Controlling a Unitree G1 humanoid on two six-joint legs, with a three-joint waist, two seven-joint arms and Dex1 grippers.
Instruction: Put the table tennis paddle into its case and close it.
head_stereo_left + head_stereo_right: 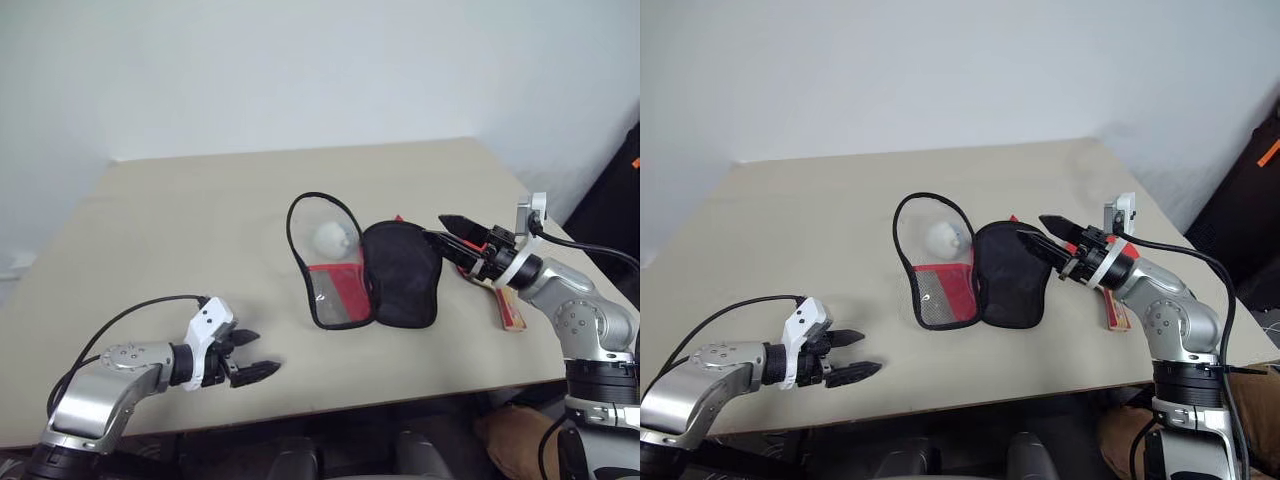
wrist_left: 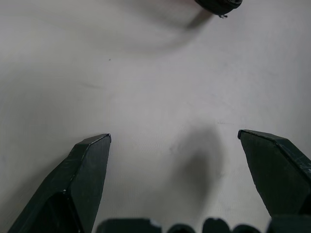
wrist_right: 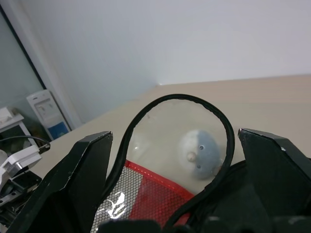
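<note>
Both of your grippers were wide open and empty, with the case unzipped on the table.

Your right gripper hovered over the case's black half, the paddle lying under that arm beside the case. Past it, the clear-windowed flap showed a pale ball. Your left gripper sat well apart, above bare table.
</note>
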